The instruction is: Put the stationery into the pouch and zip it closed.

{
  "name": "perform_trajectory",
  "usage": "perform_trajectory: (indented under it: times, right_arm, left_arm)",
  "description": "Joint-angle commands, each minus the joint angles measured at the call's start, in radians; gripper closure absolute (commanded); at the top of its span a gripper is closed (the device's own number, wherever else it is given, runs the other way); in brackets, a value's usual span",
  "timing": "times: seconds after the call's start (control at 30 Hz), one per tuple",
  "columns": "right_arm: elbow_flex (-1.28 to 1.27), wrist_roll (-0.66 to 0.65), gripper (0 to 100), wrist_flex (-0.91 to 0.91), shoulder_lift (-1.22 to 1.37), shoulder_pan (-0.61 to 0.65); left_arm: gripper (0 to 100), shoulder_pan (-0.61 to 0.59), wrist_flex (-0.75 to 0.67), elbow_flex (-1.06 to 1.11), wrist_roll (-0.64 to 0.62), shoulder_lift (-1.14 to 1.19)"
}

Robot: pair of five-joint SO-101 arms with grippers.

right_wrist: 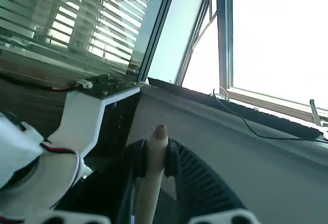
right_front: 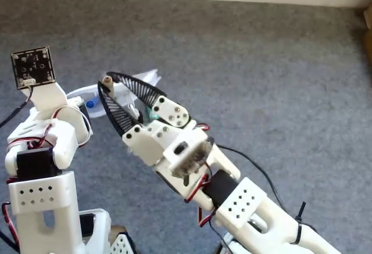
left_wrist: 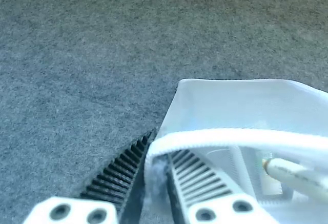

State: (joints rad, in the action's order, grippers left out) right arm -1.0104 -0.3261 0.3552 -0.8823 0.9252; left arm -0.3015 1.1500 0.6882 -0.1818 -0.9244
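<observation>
Pinching the rim of the translucent white pouch [left_wrist: 241,106], the left gripper [left_wrist: 156,155] presses its ribbed fingers [left_wrist: 120,170] onto the soft plastic; we see a white pen [left_wrist: 297,175] inside. The right gripper [right_wrist: 156,155] clamps a smooth beige pencil [right_wrist: 154,183] just beside the pouch, over grey carpet [right_front: 261,62].

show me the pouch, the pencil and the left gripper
pouch [left_wrist: 246,106]: left wrist view, on its pale side wall
pencil [right_wrist: 154,167]: right wrist view, on its wooden shaft below the tip
left gripper [left_wrist: 158,152]: left wrist view, midway between its fingertips, at the pouch rim
</observation>
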Motion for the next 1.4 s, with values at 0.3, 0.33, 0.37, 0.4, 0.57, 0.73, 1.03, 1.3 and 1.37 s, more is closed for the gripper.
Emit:
perform_trajectory:
  times: [0.3, 0.33, 0.37, 0.4, 0.57, 0.73, 1.03, 1.3, 1.37]
  right_arm:
    - [0.012, -0.020, 99.3, -0.120, 0.008, 0.008]
    - [0.012, -0.020, 99.3, -0.120, 0.008, 0.008]
    - [0.012, -0.020, 99.3, -0.122, 0.008, 0.008]
    - [0.012, -0.020, 99.3, -0.122, 0.008, 0.007]
    - [0.012, -0.021, 99.3, -0.122, 0.008, 0.005]
    - [0.018, -0.021, 98.8, -0.122, 0.008, 0.005]
    - [0.038, -0.020, 93.2, -0.122, 0.008, 0.004]
    - [0.038, -0.015, 84.2, -0.122, 0.007, 0.004]
    - [0.036, -0.017, 84.2, -0.122, 0.007, 0.004]
  left_arm:
    - [99, -0.016, -0.014, 0.008, -0.009, 0.018]
    - [99, -0.016, -0.014, 0.008, -0.009, 0.018]
    - [99, -0.016, -0.014, 0.008, -0.009, 0.018]
    - [99, -0.016, -0.014, 0.008, -0.009, 0.018]
    - [99, -0.016, -0.014, 0.008, -0.009, 0.018]
    - [99, -0.018, -0.014, 0.008, -0.009, 0.018]
    - [99, -0.018, -0.015, 0.008, -0.008, 0.018]
    - [99, -0.018, -0.015, 0.008, -0.008, 0.018]
    - [99, -0.018, -0.015, 0.008, -0.006, 0.018]
